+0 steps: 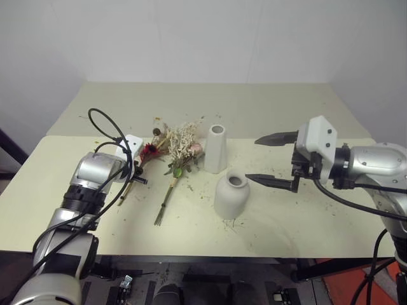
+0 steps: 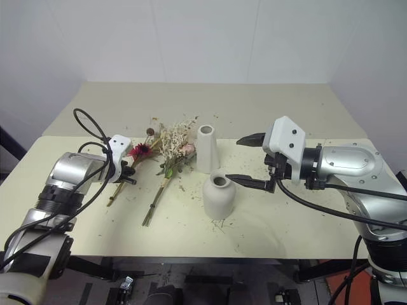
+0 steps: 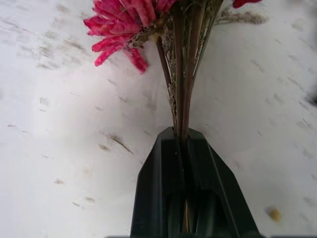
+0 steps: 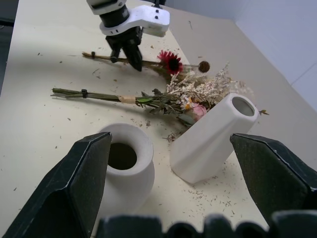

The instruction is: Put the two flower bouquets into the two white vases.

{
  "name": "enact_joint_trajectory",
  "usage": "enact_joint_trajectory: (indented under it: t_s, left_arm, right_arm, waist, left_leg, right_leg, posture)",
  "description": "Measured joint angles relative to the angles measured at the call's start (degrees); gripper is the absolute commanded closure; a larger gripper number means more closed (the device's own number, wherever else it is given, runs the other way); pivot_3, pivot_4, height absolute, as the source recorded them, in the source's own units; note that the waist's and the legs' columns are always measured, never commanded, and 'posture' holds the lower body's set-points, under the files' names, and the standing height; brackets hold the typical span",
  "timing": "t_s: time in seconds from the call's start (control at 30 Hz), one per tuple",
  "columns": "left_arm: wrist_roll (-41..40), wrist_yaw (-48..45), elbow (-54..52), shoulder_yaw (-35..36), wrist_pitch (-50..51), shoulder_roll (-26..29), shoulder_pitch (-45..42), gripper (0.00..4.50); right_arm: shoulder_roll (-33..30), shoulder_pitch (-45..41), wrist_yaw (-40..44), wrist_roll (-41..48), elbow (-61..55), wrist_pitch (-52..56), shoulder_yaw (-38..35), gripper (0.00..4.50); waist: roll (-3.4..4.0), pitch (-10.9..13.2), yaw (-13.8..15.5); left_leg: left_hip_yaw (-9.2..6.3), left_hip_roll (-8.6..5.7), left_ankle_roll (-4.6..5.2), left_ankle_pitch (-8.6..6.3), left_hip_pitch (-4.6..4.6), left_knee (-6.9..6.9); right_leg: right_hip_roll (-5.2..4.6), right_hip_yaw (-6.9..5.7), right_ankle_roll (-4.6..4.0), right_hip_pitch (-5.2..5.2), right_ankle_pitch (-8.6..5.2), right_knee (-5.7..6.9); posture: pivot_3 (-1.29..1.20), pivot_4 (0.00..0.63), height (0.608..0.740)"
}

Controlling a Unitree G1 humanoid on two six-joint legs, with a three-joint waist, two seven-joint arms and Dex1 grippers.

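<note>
Daisy bouquet gripped low on the counter

The daisy bouquet (image 3: 130,25) is clenched by its stems in the left claw (image 3: 182,148), presumably so its stem ends can be fed into a vase. The rose bouquet (image 1: 180,152) is left lying beside the tall vase (image 1: 216,148); the right claw (image 1: 273,159) is held spread above the squat vase (image 1: 231,196), grasping nothing.

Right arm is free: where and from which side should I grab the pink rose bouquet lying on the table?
Grip the rose bouquet on its bare stems, between the tie and the cut ends, coming down from above with the jaws across them. It lies flat, heads against the tall vase, so the head end is crowded and fragile; the stem end toward the table's front edge looks clear.
</note>
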Motion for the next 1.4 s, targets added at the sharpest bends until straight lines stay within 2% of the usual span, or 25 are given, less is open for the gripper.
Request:
enact_joint_trajectory:
  t_s: [0.17, 0.27, 0.37, 0.5, 0.6, 0.73, 0.93, 1.13, 1.4]
  left_arm:
    - [-0.2, 14.5, 4.5, 14.8, -16.8, -6.2, -3.4, 4.46]
    - [-2.6, 17.1, 8.5, 21.8, -28.0, -7.9, -7.8, 4.46]
    - [-6.8, 14.6, 12.5, 26.9, -41.2, -11.1, -10.6, 4.46]
    - [-11.8, 4.1, 23.4, 30.2, -59.0, -15.4, -15.5, 4.46]
    - [-15.1, -3.4, 32.2, 32.3, -67.4, -17.8, -19.8, 4.46]
    - [-18.3, -11.1, 41.1, 34.3, -72.2, -20.5, -23.9, 4.46]
    - [-21.9, -18.7, 49.1, 37.7, -73.4, -21.8, -26.1, 4.46]
    - [-25.3, -23.1, 50.7, 40.7, -71.6, -23.5, -30.0, 4.46]
    - [-24.9, -27.9, 51.4, 39.8, -69.5, -26.1, -30.8, 4.46]
  right_arm:
    - [0.0, 0.8, -0.8, -0.3, -0.5, 0.1, -0.8, 0.00]
    - [0.0, 1.4, -1.7, -0.3, -1.3, 0.4, -1.1, 0.00]
    - [0.0, 3.0, -3.2, -0.3, -2.3, 0.8, -2.0, 0.00]
    - [0.3, 5.3, -5.5, 0.2, -4.8, 1.9, -4.2, 0.00]
    - [0.5, 6.6, -7.5, 0.3, -6.7, 3.3, -5.7, 0.00]
    - [0.6, 9.4, -10.6, 1.6, -10.1, 6.6, -8.4, 0.00]
    - [1.4, 14.9, -15.8, 2.6, -15.7, 9.9, -13.1, 0.00]
    - [2.6, 20.4, -19.2, 3.3, -20.1, 11.7, -16.7, 0.00]
    - [3.2, 23.0, -22.9, 3.7, -22.6, 12.7, -18.2, 0.00]
  waist:
    - [-0.03, 0.0, 0.1]
    - [-0.02, 0.0, 0.3]
    - [-0.02, 0.0, 0.7]
    - [-0.03, 0.0, 1.4]
    - [-0.04, 0.0, 1.3]
    - [-0.04, 0.0, 1.3]
    - [-0.07, 0.0, 0.3]
    - [-0.09, 0.0, 0.3]
    - [-0.09, 0.0, -0.1]
  left_leg:
    - [0.00, 0.00, -0.02, 0.01, -0.10, 0.01]
    - [0.00, -0.03, -0.03, 0.02, -0.10, 0.00]
    - [0.02, -0.06, -0.07, 0.03, -0.10, 0.00]
    - [0.02, -0.09, -0.11, 0.06, -0.11, 0.02]
    - [0.02, -0.09, -0.10, 0.06, -0.10, 0.02]
    - [0.01, -0.09, -0.08, 0.04, -0.11, 0.01]
    - [-0.01, -0.08, -0.08, 0.04, -0.08, 0.01]
    - [-0.03, -0.09, -0.08, 0.05, -0.08, 0.02]
    - [-0.03, -0.09, -0.08, 0.05, -0.04, 0.02]
  right_leg:
    - [-0.06, -0.03, -0.01, -0.07, 0.02, 0.02]
    - [-0.08, -0.04, 0.00, -0.04, 0.03, 0.04]
    - [-0.12, -0.06, 0.02, -0.02, 0.04, 0.02]
    - [-0.12, -0.12, 0.04, 0.02, 0.05, -0.13]
    - [-0.11, -0.13, 0.05, 0.07, 0.06, -0.13]
    - [-0.10, -0.15, 0.06, 0.11, 0.06, -0.10]
    - [-0.08, -0.14, 0.08, 0.10, 0.06, -0.12]
    - [-0.09, -0.15, 0.11, 0.14, 0.06, -0.13]
    - [-0.08, -0.14, 0.12, 0.15, 0.05, -0.20]
  posture:
    - [0.00, 0.150, 0.740]
    - [0.00, 0.150, 0.740]
    - [0.00, 0.150, 0.740]
    - [0.00, 0.150, 0.740]
    - [0.00, 0.150, 0.740]
    - [0.00, 0.150, 0.740]
    - [0.00, 0.150, 0.740]
    - [0.00, 0.150, 0.740]
    - [0.00, 0.150, 0.740]
